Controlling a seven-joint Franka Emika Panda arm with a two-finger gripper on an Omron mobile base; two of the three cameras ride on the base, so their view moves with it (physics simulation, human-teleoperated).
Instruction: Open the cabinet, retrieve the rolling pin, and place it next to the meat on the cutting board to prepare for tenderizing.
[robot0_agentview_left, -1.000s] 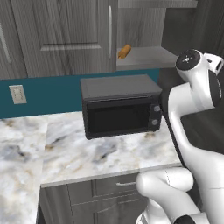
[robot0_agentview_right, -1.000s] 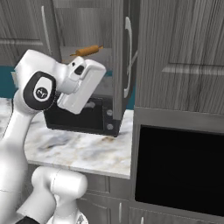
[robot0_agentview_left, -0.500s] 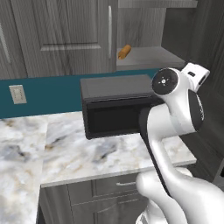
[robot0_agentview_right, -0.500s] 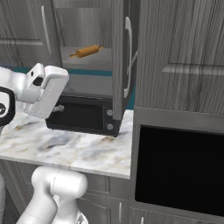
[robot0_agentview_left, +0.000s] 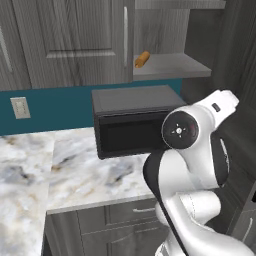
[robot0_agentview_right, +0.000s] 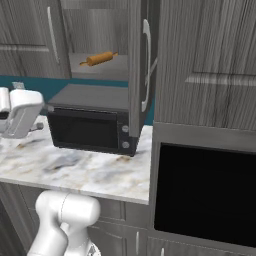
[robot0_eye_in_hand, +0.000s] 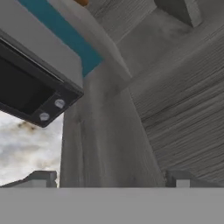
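The cabinet hangs above the microwave with its right door swung open and its left door shut. The rolling pin, a small orange-tan cylinder, lies on the grey shelf inside; in the left base view the rolling pin sits at the shelf's left end. My gripper is open and holds nothing; it hangs in front of the cabinet, at about the shelf's height, and faces the microwave's knob corner and a grey cabinet side. An orange end of the rolling pin peeks in at the top. The meat and cutting board are out of view.
A black microwave stands on the marble counter under the open cabinet. A tall grey unit with a black oven fills the right. My white arm covers the microwave's right end. Grey drawers run below the counter.
My arm has swung down and to the left, away from the open cabinet, passing in front of the microwave. The gripper has stayed open. The rolling pin has not moved.
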